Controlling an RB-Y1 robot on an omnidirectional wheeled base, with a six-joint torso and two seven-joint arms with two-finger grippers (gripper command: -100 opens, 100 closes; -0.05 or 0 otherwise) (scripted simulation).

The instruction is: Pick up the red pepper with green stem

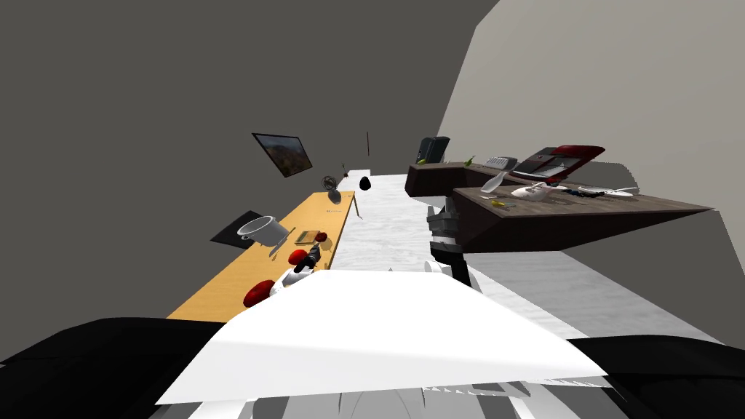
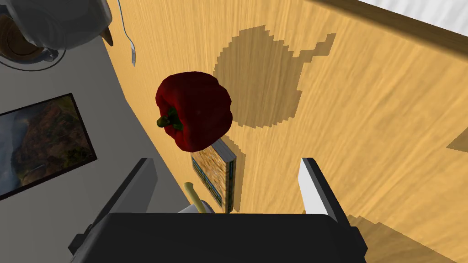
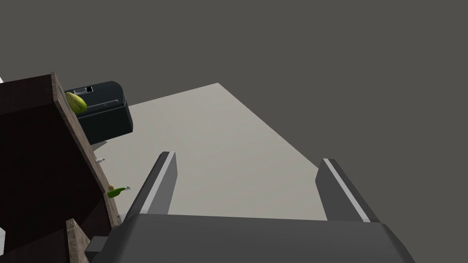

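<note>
A dark red pepper [image 2: 194, 109] with a short green stem lies on the light wooden counter [image 2: 365, 114], beside a small flat book [image 2: 217, 176]. My left gripper [image 2: 226, 182] hangs over the counter just short of the pepper. Its fingers are open, with nothing between them but the book's end below. In the head view the left gripper [image 1: 313, 254] sits over the wooden counter [image 1: 240, 284] at my left. My right gripper [image 3: 247, 182] is open and holds nothing, next to a dark counter's edge [image 3: 82, 146].
A grey pot [image 2: 55, 23] and a fork [image 2: 130, 45] lie beyond the pepper, near the wall edge. A red round thing [image 1: 258, 293] sits closer to me on the wooden counter. The dark counter [image 1: 582, 211] on my right carries several dishes.
</note>
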